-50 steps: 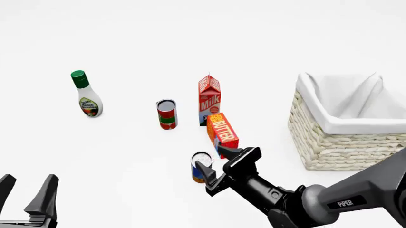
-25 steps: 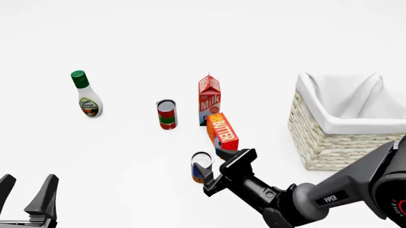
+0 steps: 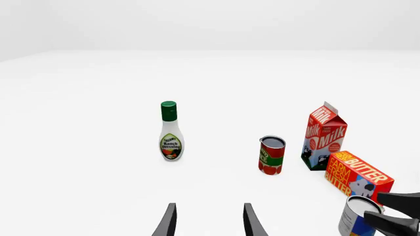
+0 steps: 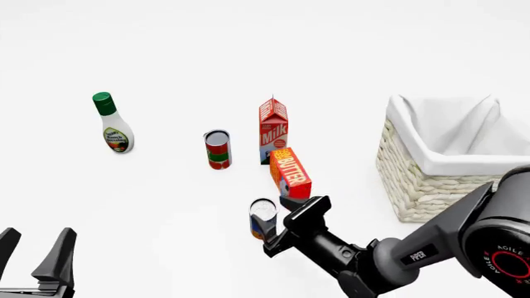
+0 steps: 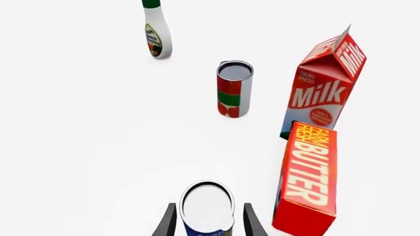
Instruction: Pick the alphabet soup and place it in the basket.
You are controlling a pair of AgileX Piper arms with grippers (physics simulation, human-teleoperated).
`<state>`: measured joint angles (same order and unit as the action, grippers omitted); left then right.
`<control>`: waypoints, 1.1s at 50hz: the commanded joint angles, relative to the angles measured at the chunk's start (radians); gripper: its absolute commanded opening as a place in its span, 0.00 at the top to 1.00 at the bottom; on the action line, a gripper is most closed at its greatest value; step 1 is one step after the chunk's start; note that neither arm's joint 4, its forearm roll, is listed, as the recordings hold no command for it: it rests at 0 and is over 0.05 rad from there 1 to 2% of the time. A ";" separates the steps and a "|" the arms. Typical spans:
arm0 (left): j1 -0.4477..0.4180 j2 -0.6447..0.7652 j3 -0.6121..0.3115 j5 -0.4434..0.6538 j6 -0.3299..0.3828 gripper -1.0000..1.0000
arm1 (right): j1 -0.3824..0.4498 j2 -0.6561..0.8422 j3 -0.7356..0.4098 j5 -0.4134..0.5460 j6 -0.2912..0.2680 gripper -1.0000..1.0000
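The alphabet soup (image 4: pixel 262 215), a small can with a blue-and-orange label and a silvery-white top, stands upright just in front of the butter box. My right gripper (image 4: pixel 276 225) is open, with one finger on each side of the can and a small gap to each in the right wrist view (image 5: pixel 207 223). The can (image 5: pixel 206 205) sits between the fingers there. It also shows in the left wrist view (image 3: pixel 356 221). The wicker basket (image 4: pixel 431 192) with a white lining stands at the right. My left gripper (image 4: pixel 35 249) is open and empty at the near left.
A butter box (image 4: pixel 290 172) lies right behind the soup can, close to my right gripper's far finger. A milk carton (image 4: pixel 272 127) stands behind it. A red-and-green can (image 4: pixel 218 149) and a ranch dressing bottle (image 4: pixel 112 124) stand further left.
My right gripper has slid forward and lower, so its fingers now straddle the soup can more fully. The left arm and all objects have not moved.
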<state>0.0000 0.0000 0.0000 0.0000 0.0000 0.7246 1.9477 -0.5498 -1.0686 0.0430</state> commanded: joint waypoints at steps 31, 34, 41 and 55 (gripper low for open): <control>0.000 0.000 0.000 0.000 0.000 0.00 | 0.004 0.103 -0.052 -0.010 0.012 0.00; 0.000 0.000 0.000 0.000 0.000 0.00 | 0.005 0.110 -0.055 -0.011 0.012 0.00; 0.000 0.000 0.000 0.000 0.000 0.00 | 0.007 0.125 -0.068 -0.007 0.014 0.00; 0.000 0.000 0.000 0.000 0.000 0.00 | 0.007 0.152 -0.087 -0.004 0.018 0.00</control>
<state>0.0000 0.0000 0.0000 0.0000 0.0000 0.7312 2.0823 -0.6244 -1.0741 0.0582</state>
